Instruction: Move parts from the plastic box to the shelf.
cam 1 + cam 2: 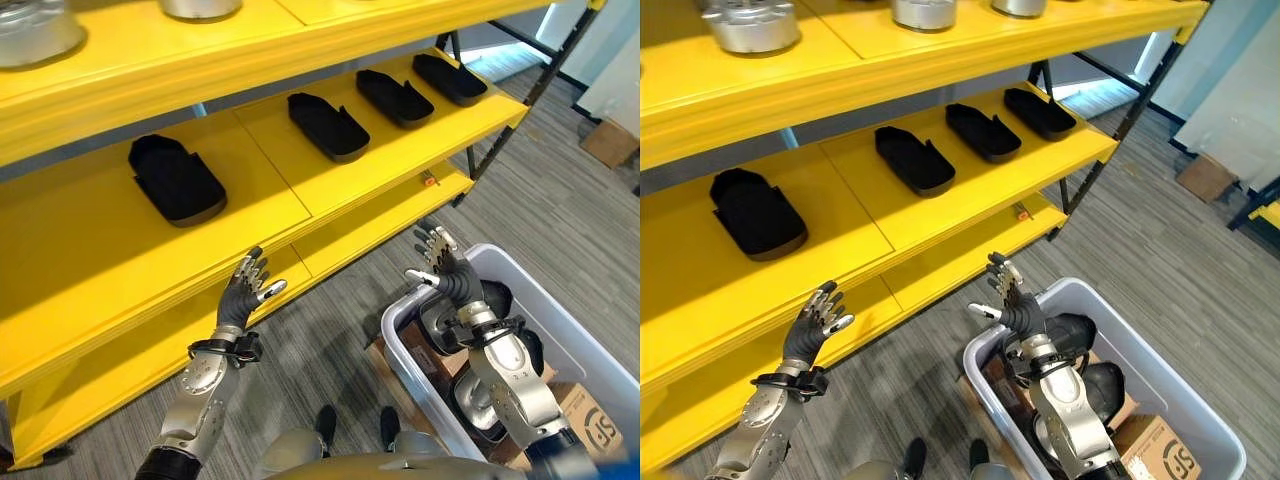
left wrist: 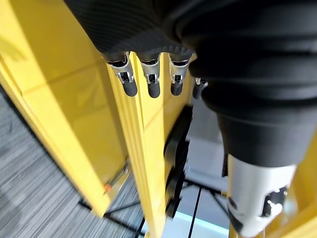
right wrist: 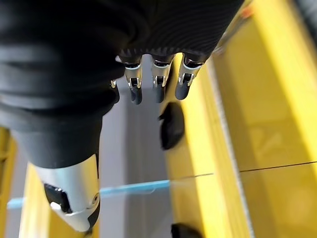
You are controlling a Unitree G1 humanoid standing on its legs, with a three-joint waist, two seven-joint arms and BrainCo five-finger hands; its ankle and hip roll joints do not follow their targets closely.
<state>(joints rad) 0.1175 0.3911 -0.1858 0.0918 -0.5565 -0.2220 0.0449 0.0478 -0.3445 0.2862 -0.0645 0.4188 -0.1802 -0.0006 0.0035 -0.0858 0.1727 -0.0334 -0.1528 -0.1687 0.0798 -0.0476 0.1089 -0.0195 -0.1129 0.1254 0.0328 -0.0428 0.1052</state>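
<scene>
1. Hands first: I am holding my left hand up in front of the near edge of the yellow metal shelf, fingers straight and spread, gripping nothing.
2. I am raising my right hand over the far-left corner of the grey plastic box, its fingers also straight and fanned wide, with nothing in it.
3. I am seeing the box sitting on the grey carpeted floor to my right, near the shelf's right end.
4. Dark moulded parts are lying inside the box, just behind and below my right forearm, and a brown cardboard piece is showing at the box's near-right end.
5. Four black moulded parts are already lying in a row on the middle level of the shelf: one at the left, one past the middle seam, one further right and one at the far-right end. They are lying well apart from each other.
6. Silver metal cylindrical parts are standing on the top level of the shelf, above the black ones.
7. A small orange tag is showing on the edge of the lowest level, just beyond my right hand.
</scene>
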